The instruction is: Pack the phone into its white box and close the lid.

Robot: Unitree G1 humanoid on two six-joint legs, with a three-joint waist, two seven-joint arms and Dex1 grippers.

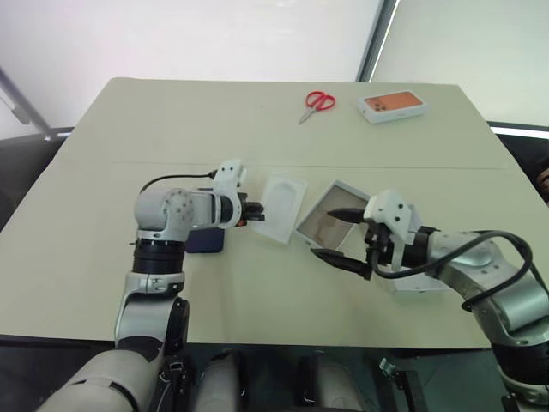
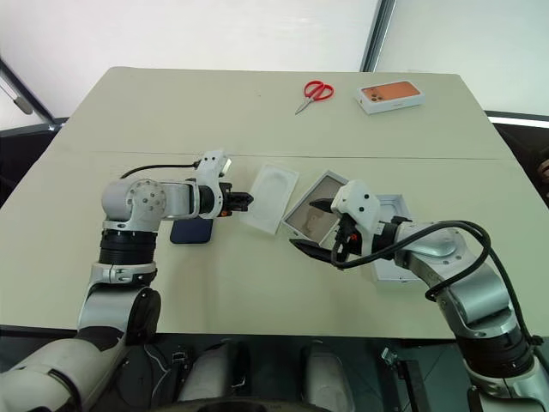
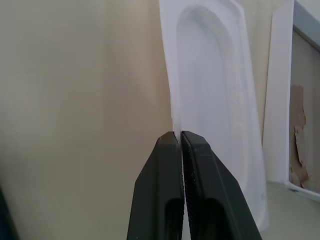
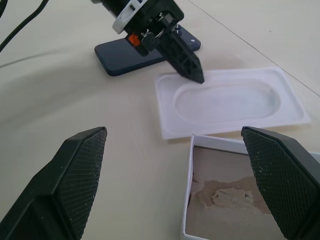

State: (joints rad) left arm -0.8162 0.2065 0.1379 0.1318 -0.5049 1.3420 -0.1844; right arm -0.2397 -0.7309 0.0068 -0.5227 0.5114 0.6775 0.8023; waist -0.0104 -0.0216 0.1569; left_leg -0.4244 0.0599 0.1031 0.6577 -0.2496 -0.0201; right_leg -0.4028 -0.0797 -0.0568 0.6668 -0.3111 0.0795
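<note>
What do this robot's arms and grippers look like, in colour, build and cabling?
Both arms are silver-grey metal with black joint rings. Each wrist carries a white housing. The left gripper and right gripper have two black, tapered fingers with cross-hatched pads. Black cables loop along each forearm; an orange part sits at the left wrist.

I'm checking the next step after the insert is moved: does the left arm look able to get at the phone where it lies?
Probably yes. The phone lies flat on the table beside the left gripper, uncovered; that gripper is shut at the white insert's edge and must release first.

Silver-grey arms w/ black joints, black cables; white wrist housings; each gripper [image 1: 256, 211] w/ black textured fingers [image 4: 75, 175].
</note>
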